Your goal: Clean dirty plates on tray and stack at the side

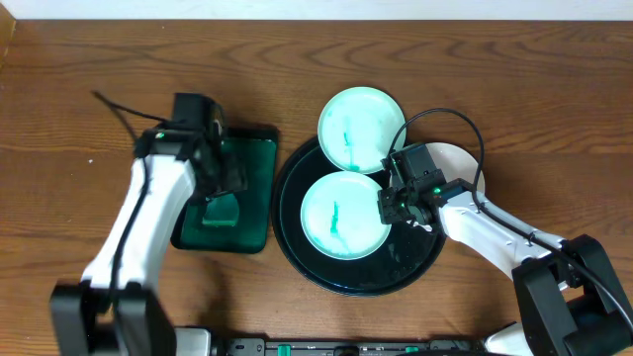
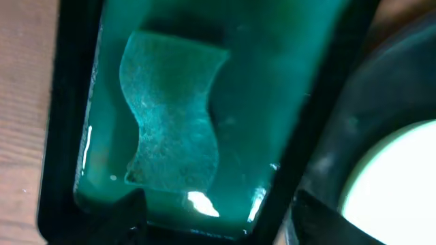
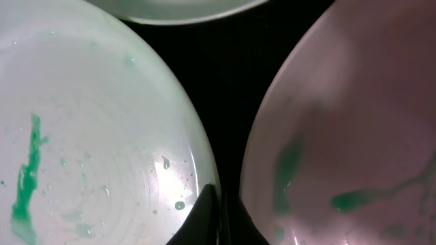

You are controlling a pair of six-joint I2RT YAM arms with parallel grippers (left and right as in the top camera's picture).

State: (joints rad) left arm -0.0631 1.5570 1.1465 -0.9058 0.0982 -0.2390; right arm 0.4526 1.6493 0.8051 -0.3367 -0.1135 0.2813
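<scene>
The black tray (image 1: 297, 232) holds a dirty plate (image 1: 343, 215) with a green smear at its middle. A second dirty plate (image 1: 361, 129) rests on the tray's back rim. A third plate (image 1: 457, 158) lies at the right rim, partly under my right arm. My right gripper (image 1: 396, 208) is shut on the middle plate's right rim. In the right wrist view the gripper (image 3: 221, 214) pinches that plate's (image 3: 88, 136) edge, with the smeared third plate (image 3: 340, 136) beside it. My left gripper (image 1: 223, 183) hangs open over the sponge (image 1: 223, 211). Its fingers (image 2: 129, 218) stand wide apart, short of the sponge (image 2: 170, 116).
A rectangular dark green tray (image 1: 259, 188) holding the sponge in green liquid (image 2: 272, 102) sits just left of the black tray. Bare wooden table (image 1: 79, 89) surrounds both. A black cable (image 1: 465, 124) loops above my right wrist.
</scene>
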